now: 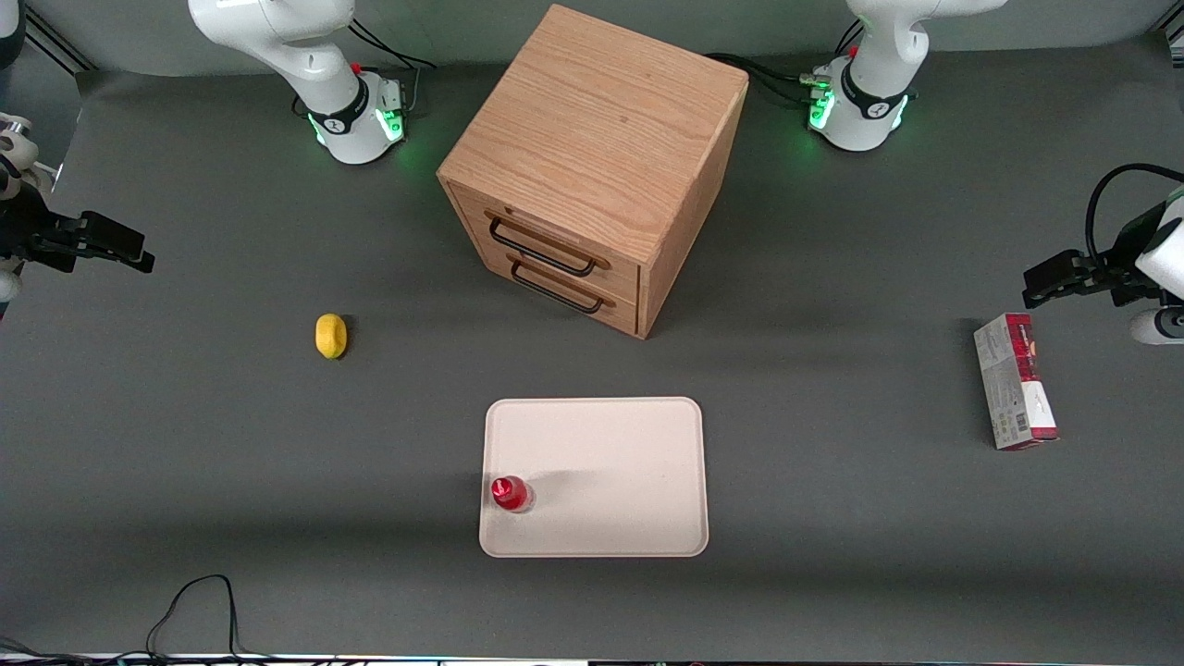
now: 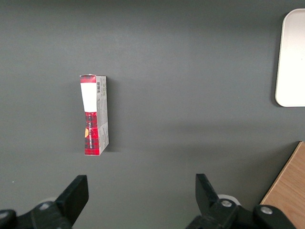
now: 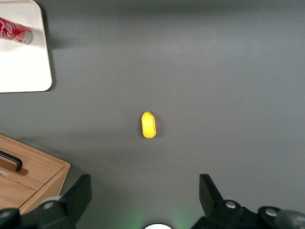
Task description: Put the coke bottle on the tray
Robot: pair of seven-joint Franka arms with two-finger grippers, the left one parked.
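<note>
Front view has the coke bottle (image 1: pixel 511 493) standing upright on the tray (image 1: pixel 610 462), tucked in near the corner that's closest to the camera and on the working arm's side. So the bottle is on the tray, with nothing touching it.

The tray is a big cream-white rectangle lying flat on the dark grey table (image 1: pixel 832 573), right in front of the wooden drawer cabinet (image 1: pixel 592 166) and nearer the camera than it. The cabinet has two drawers with black handles, both shut as far as I can see.

The claw (image 1: pixel 139 254) is way off at the working arm's end of the table, up in the air and well apart from the bottle and the tray. In the right wrist view its two fingers (image 3: pixel 76 195) are spread wide with nothing between them, so it's released and empty.

A lemon (image 1: pixel 331 335) lies on the table between the claw and the cabinet, roughly under the wrist camera. Toward the parked arm's end there's a red-and-grey carton (image 1: pixel 1015 381) lying on the table, well apart from everything else.

A black cable (image 1: pixel 199 606) loops along the table edge closest to the camera.
</note>
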